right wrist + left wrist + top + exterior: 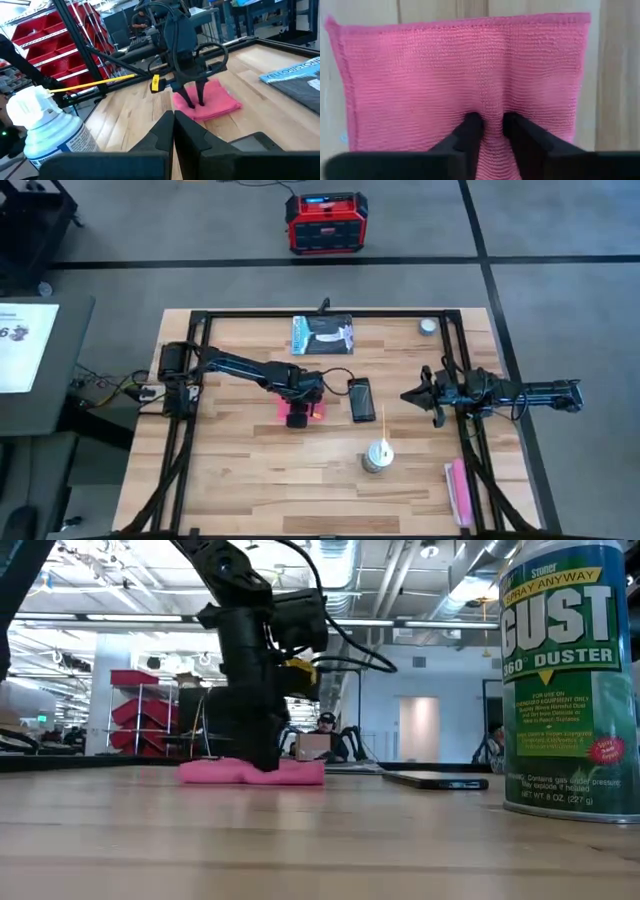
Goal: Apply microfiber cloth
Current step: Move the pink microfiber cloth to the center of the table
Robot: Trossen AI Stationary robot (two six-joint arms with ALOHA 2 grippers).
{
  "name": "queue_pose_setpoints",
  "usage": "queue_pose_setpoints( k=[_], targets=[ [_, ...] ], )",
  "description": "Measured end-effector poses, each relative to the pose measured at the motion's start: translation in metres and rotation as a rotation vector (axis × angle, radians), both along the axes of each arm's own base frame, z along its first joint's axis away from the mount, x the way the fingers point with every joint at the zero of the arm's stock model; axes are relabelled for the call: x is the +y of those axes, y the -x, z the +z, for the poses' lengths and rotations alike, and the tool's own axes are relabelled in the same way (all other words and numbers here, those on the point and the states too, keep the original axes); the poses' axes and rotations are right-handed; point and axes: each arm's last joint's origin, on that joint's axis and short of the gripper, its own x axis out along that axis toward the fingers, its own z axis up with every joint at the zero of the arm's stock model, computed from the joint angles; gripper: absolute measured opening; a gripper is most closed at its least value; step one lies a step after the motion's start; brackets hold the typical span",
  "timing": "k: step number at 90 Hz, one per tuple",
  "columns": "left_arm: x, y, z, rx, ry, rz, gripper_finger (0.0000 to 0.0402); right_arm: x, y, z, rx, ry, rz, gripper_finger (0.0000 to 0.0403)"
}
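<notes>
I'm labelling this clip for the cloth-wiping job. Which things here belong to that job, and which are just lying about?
In the job:
- microfiber cloth, flat on the table, a fold pinched up
- left gripper, shut on that fold
- black phone, beside the cloth, likely what gets wiped

Lying about:
- duster can
- printed packet
- pink oblong object
- right gripper, waiting apart

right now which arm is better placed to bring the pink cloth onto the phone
Left. Its gripper is down on the microfiber cloth, pinching a fold of it, right beside the phone. The right gripper hovers off to the phone's other side, shut and empty.
</notes>
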Motion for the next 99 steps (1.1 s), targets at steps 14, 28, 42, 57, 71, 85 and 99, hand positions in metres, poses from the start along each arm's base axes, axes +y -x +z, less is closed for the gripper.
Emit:
queue_pose_setpoints(
  k=[14,28,42,57,71,85,99],
  targets=[
    [-0.014,-0.006,0.0,-0.048,0.108,0.015,0.0006,0.0,0.0,0.0,0.0,0.0,0.0,0.0],
    [-0.044,-0.009,0.0,-0.078,0.188,0.003,0.0002,0.0,0.0,0.0,0.0,0.0,0.0,0.0],
    [-0.079,-0.006,0.0,-0.066,0.213,-0.018,0.0001,0.0,0.0,0.0,0.0,0.001,0.0,0.0],
    [-0.108,0.0,0.0,-0.046,0.228,-0.004,0.0,0.0,0.0,0.0,0.0,0.001,0.0,0.0],
    [-0.123,0.004,-0.004,-0.066,0.249,0.021,0.0,0.0,0.0,0.0,0.001,0.001,0.001,0.0],
    [-0.133,0.007,-0.006,-0.099,0.239,0.046,0.0,0.0,0.0,0.0,0.0,0.001,0.001,0.0],
    [-0.134,0.007,-0.006,-0.114,0.204,0.057,0.0015,0.0,0.0,0.0,0.0,0.001,0.001,0.0]
  ],
)
